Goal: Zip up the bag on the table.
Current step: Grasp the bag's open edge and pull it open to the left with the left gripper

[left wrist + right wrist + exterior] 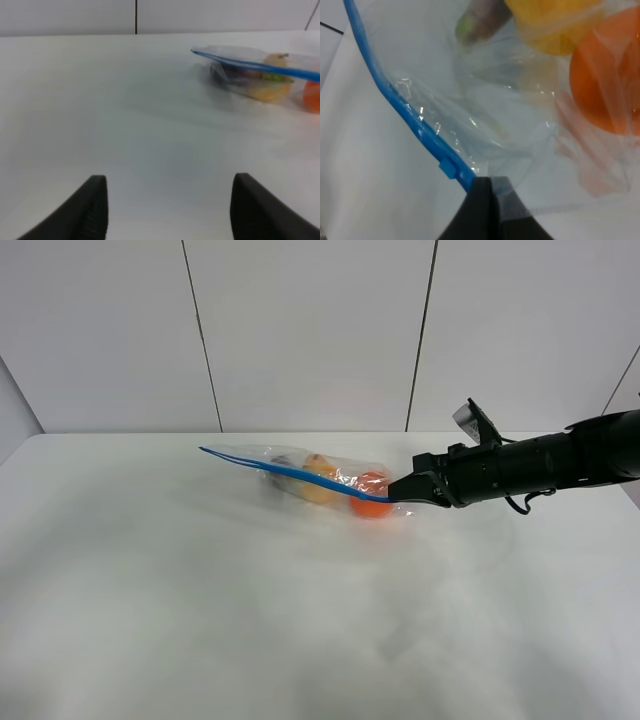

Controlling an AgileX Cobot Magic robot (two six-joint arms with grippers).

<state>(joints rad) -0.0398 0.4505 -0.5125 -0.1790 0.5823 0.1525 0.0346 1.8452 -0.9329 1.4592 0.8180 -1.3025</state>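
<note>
the bag [320,480] lies on the far part of the white bench [200,620], a little right of the middle, with its blue zipper strip [290,473] raised off the surface and running up and away from the right gripper [405,492]. that gripper is closed tight on the end of the strip at the bag's corner. in the right wrist view its dark tips [492,200] meet right where the blue edge ends, with a fold of clear plastic pinched in beside them. judging from this, the hold anchors that end and pulls the strip straight and taut, so that the two lips line up for closing. a small blue tab [447,167] juts from the strip just beside the tips; it may be the slider, but i cannot tell for sure.

the weight of the orange [372,502], the yellow pear [318,480] and the eggplant [480,17] keeps the body of the bag down on the bench while the strip is lifted.

the left gripper [167,205] hangs over bare bench with its fingers spread wide, well apart from the bag, whose free end points toward it. it looks placed to come in and work along the strip against the right one's pull.
</note>
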